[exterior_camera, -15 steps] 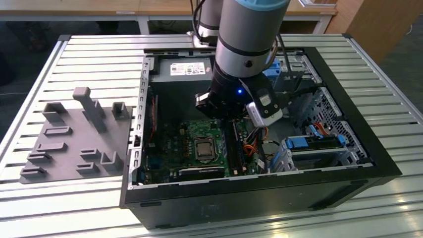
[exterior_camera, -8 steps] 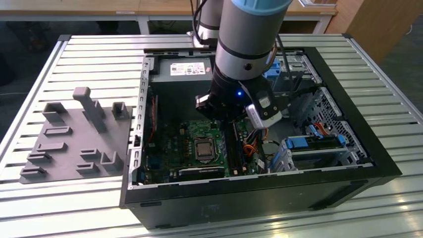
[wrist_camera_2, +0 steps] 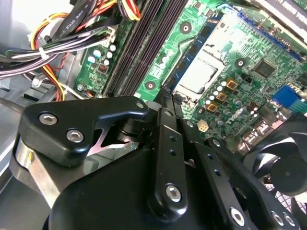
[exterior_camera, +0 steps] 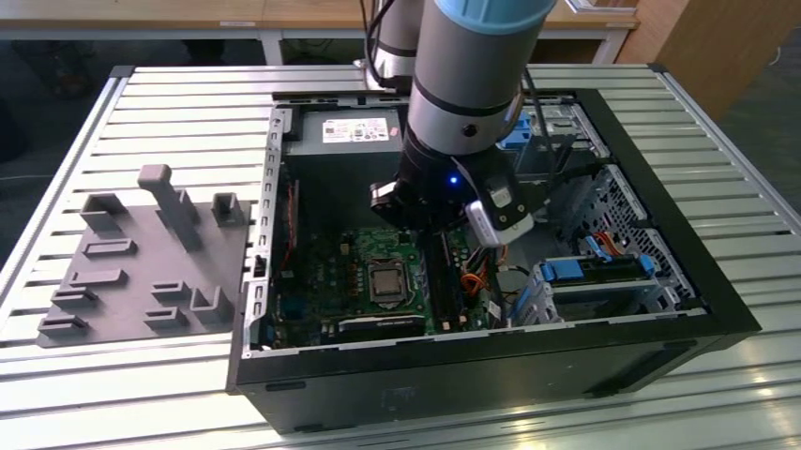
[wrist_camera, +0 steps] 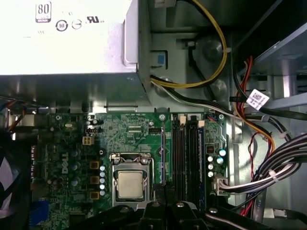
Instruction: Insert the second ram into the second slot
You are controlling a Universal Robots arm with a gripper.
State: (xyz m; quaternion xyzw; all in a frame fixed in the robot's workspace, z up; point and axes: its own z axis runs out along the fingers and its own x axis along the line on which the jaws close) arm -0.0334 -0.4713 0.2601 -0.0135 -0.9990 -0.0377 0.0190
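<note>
My gripper (exterior_camera: pixel 432 230) hangs inside the open computer case over the green motherboard (exterior_camera: pixel 363 248). In both wrist views its black fingers (wrist_camera_2: pixel 165 110) are closed on the edge of a thin blue stick, the second ram (wrist_camera: pixel 163 158) (wrist_camera_2: pixel 189 55). The stick shows edge-on between the silver processor socket (wrist_camera: pixel 130 184) and the dark memory slots (wrist_camera: pixel 184 153) (wrist_camera_2: pixel 144 43). The slots run parallel to the ram, just beside it. I cannot tell which of them is the second slot, nor whether the ram touches the board.
The case (exterior_camera: pixel 501 366) stands on a slatted metal table. The power supply (wrist_camera: pixel 67 38) sits beyond the board. Bundles of coloured cables (wrist_camera: pixel 259 177) run beside the slots. A fan (wrist_camera_2: pixel 283 167) and blue drive clips (exterior_camera: pixel 582 270) are close by. A grey fixture (exterior_camera: pixel 138 272) lies at the exterior view's left.
</note>
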